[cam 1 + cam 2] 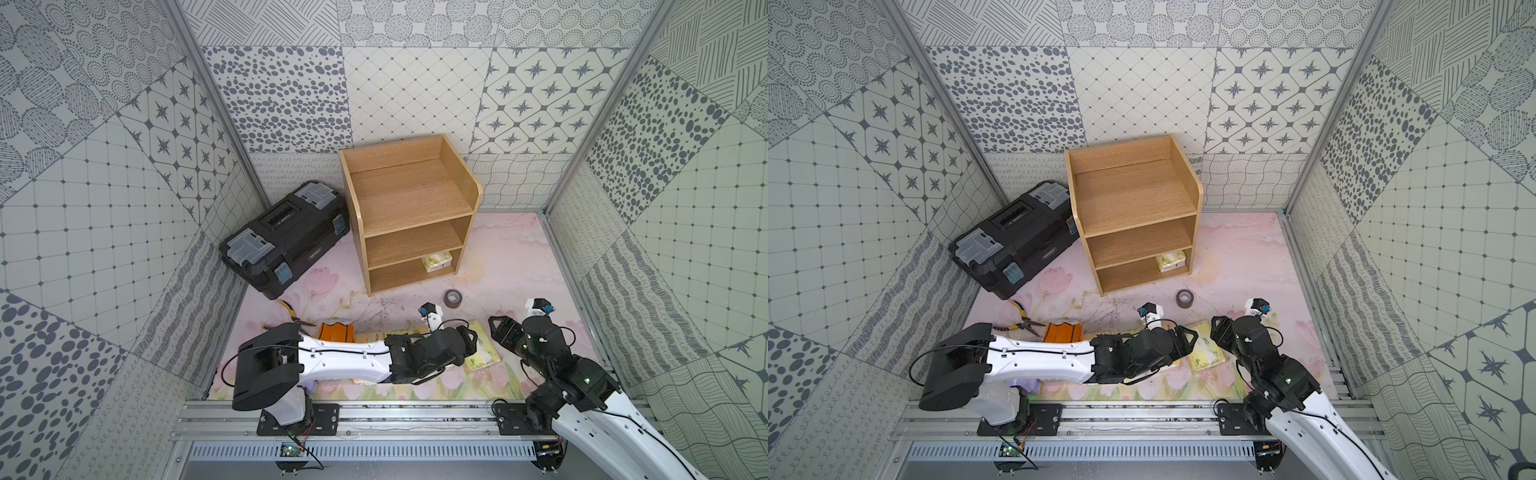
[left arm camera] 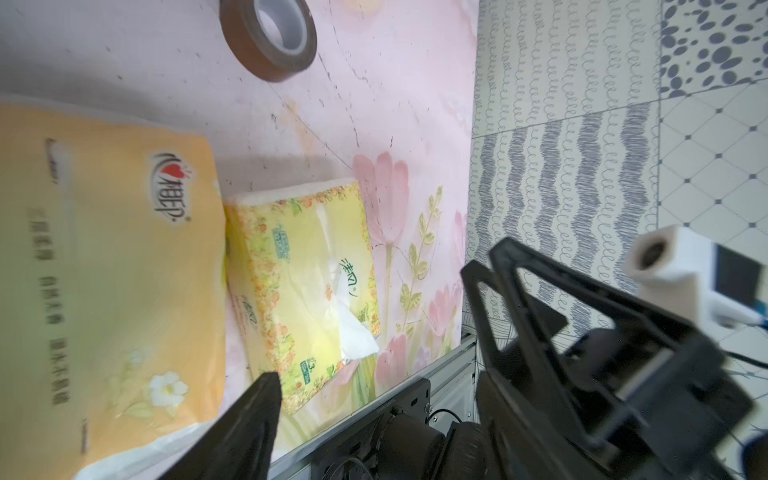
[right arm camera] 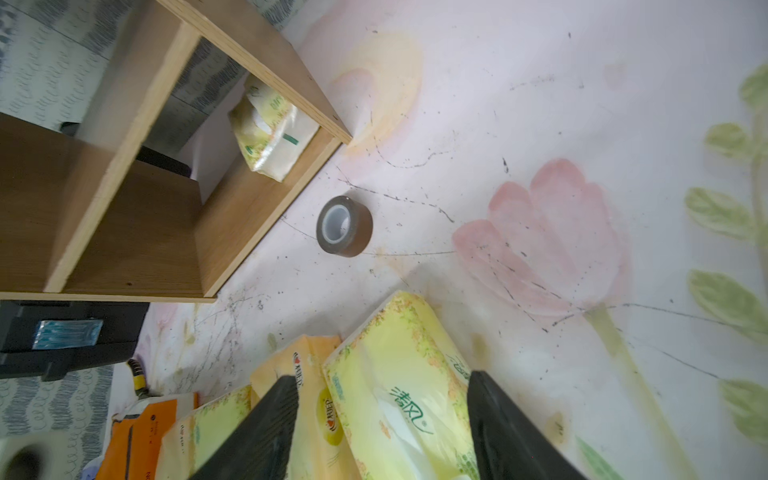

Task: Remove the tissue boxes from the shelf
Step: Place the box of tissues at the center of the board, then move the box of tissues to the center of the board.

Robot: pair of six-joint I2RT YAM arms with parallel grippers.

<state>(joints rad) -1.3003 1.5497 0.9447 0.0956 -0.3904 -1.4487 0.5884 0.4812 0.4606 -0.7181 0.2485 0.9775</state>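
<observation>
A cream tissue pack (image 1: 436,262) sits in the shelf's (image 1: 411,195) bottom tier, at its 3 o'clock end. At the table's (image 1: 519,257) 6 o'clock, other packs (image 1: 484,353) lie mostly hidden under the left arm (image 1: 345,357). The left gripper (image 1: 471,340) and the right gripper (image 3: 382,376) both gape empty, with both left fingers showing in the wrist view.

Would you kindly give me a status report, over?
Left gripper open, right gripper open, both empty. One cream plastic-wrapped tissue pack on bottom tier of light wooden shelf. Grey-brown tape roll lies before shelf.
</observation>
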